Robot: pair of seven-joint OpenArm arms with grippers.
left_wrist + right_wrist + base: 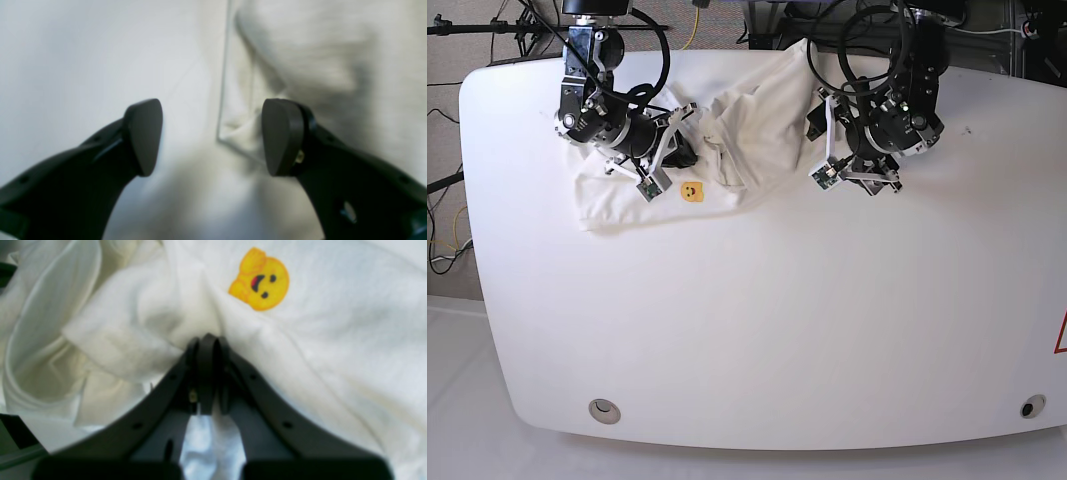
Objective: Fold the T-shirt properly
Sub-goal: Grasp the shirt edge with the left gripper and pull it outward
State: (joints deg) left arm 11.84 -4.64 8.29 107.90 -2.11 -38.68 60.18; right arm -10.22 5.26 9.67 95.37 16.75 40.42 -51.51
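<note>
A: Where is the T-shirt (727, 140) lying right now?

B: It is sitting bunched at the far edge of the bench (757, 330), between the two arms, printed side up. The small yellow smiley (260, 279) is showing near the right end effector (207, 343).

A: And what are the end effectors doing?

B: The right one is clamping a fold of the white cloth; its jaws are pressing together with fabric wrinkling away from the tips. The left end effector (212, 136) is hanging with its jaws wide apart, gripping nothing. A hemmed corner of the shirt is lying just ahead of it, close to one pad.

A: So what step are we judging this to be?

B: Probably spreading the shirt flat; it is looking far too crumpled for a fold, so the task seems to be at an early stage.

A: How should that go well?

B: The left end effector should be settling over that hemmed corner so that only the edge is sitting between the pads, not a thick wad. Once both are gripping, the arms should be pulling apart gently and evenly, lifting just enough for the cloth to be sliding free instead of dragging.

A: Any risk?

B: Pinching several layers at once, I think, which would be keeping the bunch locked in.
</note>
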